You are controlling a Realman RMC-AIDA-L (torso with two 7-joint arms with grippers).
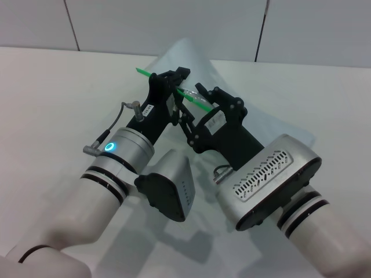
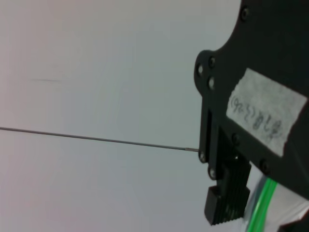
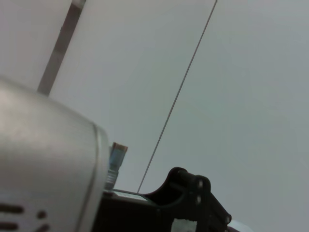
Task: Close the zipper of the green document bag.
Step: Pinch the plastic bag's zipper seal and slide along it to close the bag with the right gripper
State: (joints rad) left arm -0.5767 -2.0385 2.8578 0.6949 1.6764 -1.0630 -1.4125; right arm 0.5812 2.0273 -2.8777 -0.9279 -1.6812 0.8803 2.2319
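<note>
Green thin plastic zipper (image 1: 193,96) on translucent pale blue-grey document bag (image 1: 249,110), lifted off white tabletop (image 1: 52,98) | right hand (image 1: 204,96) part open around it, left hand clamped onto it, probably tensioning before sliding

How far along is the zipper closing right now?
Done: the left gripper has the green document bag lifted off the table. In hand: left gripper and right gripper sit close together on the zipper. Left: whether it is closed cannot be seen.

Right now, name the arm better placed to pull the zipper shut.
Probably right: its hand sits mid-strip on the zipper, while the left hand is near the strip's end, seemingly anchoring the green document bag.
</note>
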